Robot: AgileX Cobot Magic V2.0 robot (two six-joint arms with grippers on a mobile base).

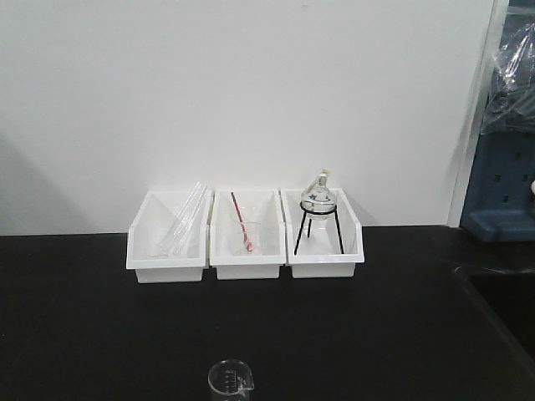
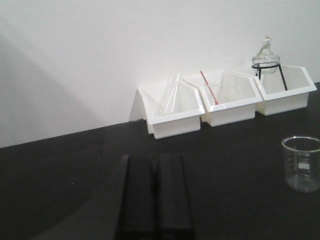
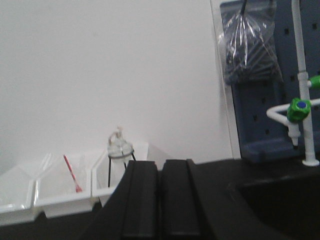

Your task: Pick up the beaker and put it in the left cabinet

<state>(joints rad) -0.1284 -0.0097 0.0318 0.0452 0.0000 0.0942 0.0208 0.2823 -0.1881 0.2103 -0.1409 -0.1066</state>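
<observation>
My left jaws are closed, the two black halves pressed side by side, holding and touching nothing. My right jaws are likewise closed and hold nothing.

The beaker stands upright on the black surface, off to the right of my left jaws and apart from them. In the front view it sits at the near edge, well apart from the bins. Its faint marks are too small to read.

Three white bins line up against a white wall. The left one holds leaning glass tubes, the middle a cup with a red rod, the right a flask on a black wire stand. At the right are a sink, a blue pegboard, a white tap with a green knob, and a hanging plastic bag.
</observation>
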